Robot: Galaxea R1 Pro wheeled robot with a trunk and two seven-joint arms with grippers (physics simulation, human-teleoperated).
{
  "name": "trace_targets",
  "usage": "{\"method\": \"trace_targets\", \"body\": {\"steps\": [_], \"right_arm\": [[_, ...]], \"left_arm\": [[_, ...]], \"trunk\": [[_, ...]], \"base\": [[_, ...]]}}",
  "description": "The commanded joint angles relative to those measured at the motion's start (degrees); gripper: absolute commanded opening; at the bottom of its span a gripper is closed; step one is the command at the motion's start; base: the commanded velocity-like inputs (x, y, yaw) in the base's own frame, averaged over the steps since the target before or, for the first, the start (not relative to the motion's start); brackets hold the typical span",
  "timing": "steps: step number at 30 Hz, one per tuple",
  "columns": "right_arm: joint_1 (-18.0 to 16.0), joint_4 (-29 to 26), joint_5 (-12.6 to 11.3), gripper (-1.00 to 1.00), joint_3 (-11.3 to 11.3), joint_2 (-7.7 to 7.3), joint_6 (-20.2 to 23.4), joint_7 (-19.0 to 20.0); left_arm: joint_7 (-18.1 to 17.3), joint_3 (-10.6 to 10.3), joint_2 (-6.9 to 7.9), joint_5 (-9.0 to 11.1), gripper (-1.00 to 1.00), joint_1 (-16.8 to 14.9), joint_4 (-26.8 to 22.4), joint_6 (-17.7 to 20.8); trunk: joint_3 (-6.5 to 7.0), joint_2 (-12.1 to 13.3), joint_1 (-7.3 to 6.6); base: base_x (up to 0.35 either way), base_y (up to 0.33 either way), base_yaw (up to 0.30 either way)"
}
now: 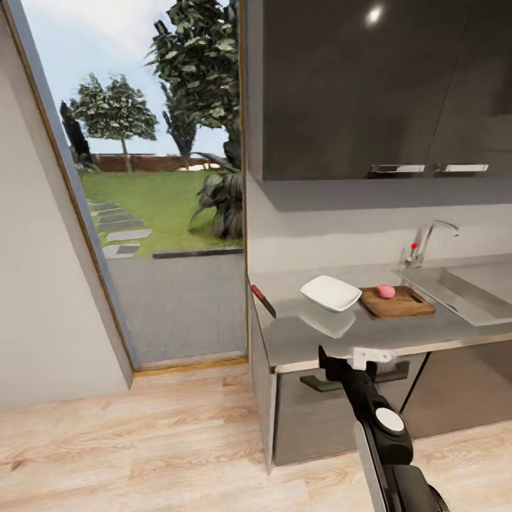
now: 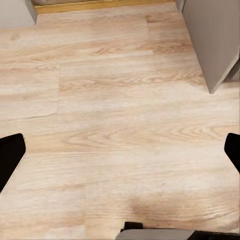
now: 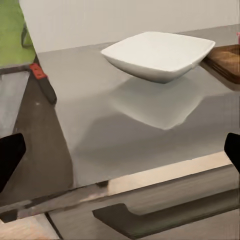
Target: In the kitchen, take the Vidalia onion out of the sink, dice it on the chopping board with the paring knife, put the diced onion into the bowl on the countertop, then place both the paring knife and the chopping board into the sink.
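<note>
The pinkish Vidalia onion [image 1: 385, 291] rests on the dark-brown chopping board [image 1: 397, 301], which lies on the grey countertop [image 1: 370, 331] just left of the sink [image 1: 462, 288]. The white bowl [image 1: 331, 293] stands left of the board. At the counter's left edge lies the paring knife [image 1: 262, 299], red handle toward the wall. My right gripper [image 1: 348, 359] hovers open and empty before the counter's front edge, facing the bowl [image 3: 157, 52] and the knife [image 3: 42, 80]. The board's corner [image 3: 227, 60] shows beside the bowl. My left gripper [image 2: 120, 155] hangs open over the wooden floor.
A chrome tap with a red knob [image 1: 425, 245] stands behind the sink. Dark wall cabinets [image 1: 377, 85] hang above the counter. Below the worktop a long dark cabinet handle [image 3: 165, 212] juts out. A glass door onto the garden [image 1: 163, 213] is to the left, with light wooden floor [image 1: 142, 441] below.
</note>
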Motion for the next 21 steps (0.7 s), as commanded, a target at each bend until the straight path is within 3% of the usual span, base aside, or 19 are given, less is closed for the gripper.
{"method": "trace_targets", "body": {"steps": [1, 15, 21], "right_arm": [[0.0, -0.1, 0.6, 1.00, 0.1, 0.05, 0.4, 0.0], [0.0, 0.1, 0.6, 1.00, 0.2, 0.05, 0.4, 0.0], [0.0, 0.4, 0.5, 1.00, 0.2, 0.05, 0.4, -0.1]], "left_arm": [[0.3, -0.4, 0.10, 0.5, 1.00, 0.0, 0.1, -0.1], [0.3, -0.4, 0.08, 0.5, 1.00, -0.2, 1.1, -0.1], [0.3, -0.4, 0.01, 0.5, 1.00, -0.2, 1.3, -0.1]], "trunk": [[-0.07, -0.1, 0.04], [-0.07, -0.1, 0.04], [-0.07, -0.1, 0.04]], "base": [[0.191, 0.284, 0.000], [0.242, 0.268, 0.000], [0.232, 0.106, 0.000]]}}
